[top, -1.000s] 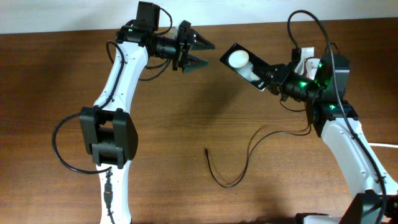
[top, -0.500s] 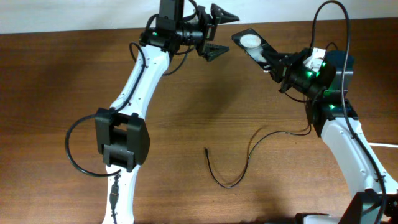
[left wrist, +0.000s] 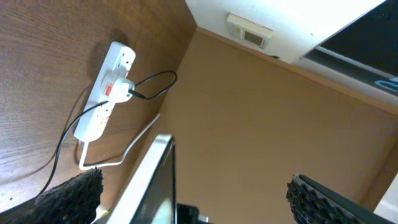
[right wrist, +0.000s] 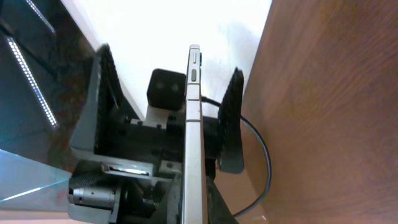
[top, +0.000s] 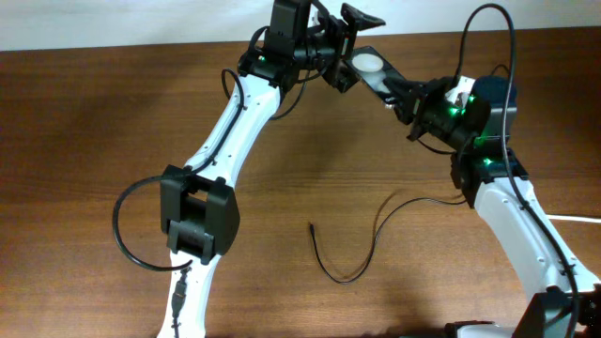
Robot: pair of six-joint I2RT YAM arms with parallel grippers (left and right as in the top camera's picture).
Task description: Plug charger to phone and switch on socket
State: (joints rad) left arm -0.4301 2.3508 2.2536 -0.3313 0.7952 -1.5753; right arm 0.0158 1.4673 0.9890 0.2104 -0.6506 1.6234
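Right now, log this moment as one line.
right jaws: shut on phone | left jaws: open, straddling phone | charger: tip loose on table | socket: adapter plugged in

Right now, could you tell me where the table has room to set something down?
The widest bare table lies left of the left arm. A smaller patch sits between the arms, beyond the charger cable. Top centre is crowded: left gripper and right gripper meet at the phone.

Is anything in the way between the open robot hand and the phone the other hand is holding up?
No, nothing visible is in the way. The right gripper holds the phone up in the air. The left gripper is open, with one finger on each side of the phone and only air between them.
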